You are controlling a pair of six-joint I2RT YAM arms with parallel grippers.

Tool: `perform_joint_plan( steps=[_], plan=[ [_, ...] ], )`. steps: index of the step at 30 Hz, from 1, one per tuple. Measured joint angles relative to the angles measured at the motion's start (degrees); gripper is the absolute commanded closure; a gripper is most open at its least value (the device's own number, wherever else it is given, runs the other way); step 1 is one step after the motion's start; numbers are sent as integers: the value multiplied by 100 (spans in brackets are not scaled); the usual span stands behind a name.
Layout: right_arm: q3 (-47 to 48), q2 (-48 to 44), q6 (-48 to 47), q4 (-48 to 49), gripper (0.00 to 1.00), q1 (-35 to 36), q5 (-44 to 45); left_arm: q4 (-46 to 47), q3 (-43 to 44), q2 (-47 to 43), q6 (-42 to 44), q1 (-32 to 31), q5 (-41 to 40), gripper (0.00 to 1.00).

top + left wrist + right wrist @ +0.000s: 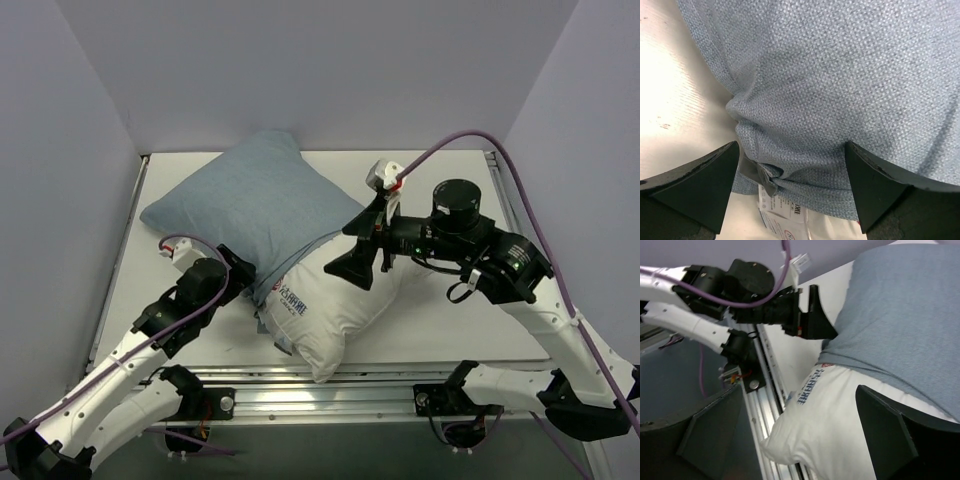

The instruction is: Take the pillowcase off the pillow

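The pillowcase, pale blue-grey side up, covers the far part of the pillow. The pillow's white near end, with a printed logo, sticks out toward the table's front edge. My left gripper sits at the pillowcase's bunched open edge. In the left wrist view this gripper is open, and the cloth and a white tag lie beyond its fingers, not pinched. My right gripper hovers over the pillow's right side. In its own view the right gripper is open, with the white pillow below it.
The white table is walled at the back and both sides. An aluminium rail runs along the near edge, just under the pillow's corner. A purple cable arcs above the right arm.
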Motion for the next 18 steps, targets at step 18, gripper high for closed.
perform_joint_plan(
  steps=[18],
  plan=[
    [-1893, 1978, 590, 1106, 14, -339, 2761, 538, 509, 1921, 1091, 1416, 1143, 6]
  ],
)
